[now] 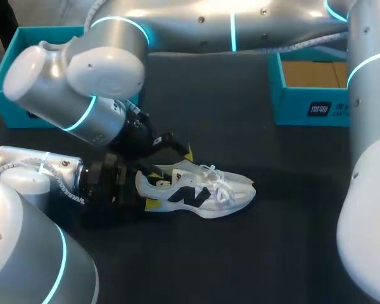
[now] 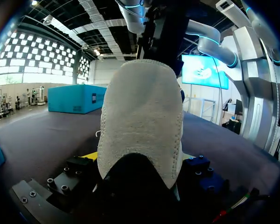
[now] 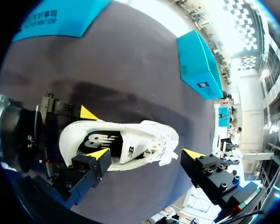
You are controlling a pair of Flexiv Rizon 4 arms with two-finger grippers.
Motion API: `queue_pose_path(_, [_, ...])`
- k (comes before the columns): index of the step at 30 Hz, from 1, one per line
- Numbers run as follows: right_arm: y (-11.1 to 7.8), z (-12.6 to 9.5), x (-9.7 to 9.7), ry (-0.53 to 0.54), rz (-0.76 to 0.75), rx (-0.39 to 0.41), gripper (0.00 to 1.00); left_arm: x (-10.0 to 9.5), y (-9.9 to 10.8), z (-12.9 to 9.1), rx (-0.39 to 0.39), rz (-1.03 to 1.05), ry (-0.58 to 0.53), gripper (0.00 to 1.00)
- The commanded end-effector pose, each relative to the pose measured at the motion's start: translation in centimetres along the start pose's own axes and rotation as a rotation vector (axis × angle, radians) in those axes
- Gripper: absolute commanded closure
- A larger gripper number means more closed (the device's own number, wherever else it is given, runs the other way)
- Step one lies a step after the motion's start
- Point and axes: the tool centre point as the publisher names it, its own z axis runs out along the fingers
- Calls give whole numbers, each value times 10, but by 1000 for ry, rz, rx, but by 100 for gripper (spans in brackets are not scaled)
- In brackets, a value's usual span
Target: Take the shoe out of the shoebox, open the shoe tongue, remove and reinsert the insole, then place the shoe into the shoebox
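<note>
Snugly, shoe (image 1: 202,193) in left end effector (image 1: 151,191)

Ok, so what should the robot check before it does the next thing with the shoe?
1. Shoe out of the shoebox: ok.
2. Left gripper shut on the shoe's heel: ok.
3. Right gripper open, over the shoe: ok.
4. Tongue pulled open: cannot tell; the laces look done up.
5. Insole in place: cannot tell, the inside is dark.
6. Shoebox open and apart from the shoe: ok.
</note>
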Motion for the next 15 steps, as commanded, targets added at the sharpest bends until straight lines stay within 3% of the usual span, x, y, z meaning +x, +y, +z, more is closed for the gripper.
queue_pose_path(1, [-6, 6, 3, -8, 38, 0, 0, 2, 5, 4, 0, -1, -4, 100])
queue_pose_path(15, [-9, 25, 7, -32, 67, 25, 0, 2, 5, 4, 0, -1, -4, 100])
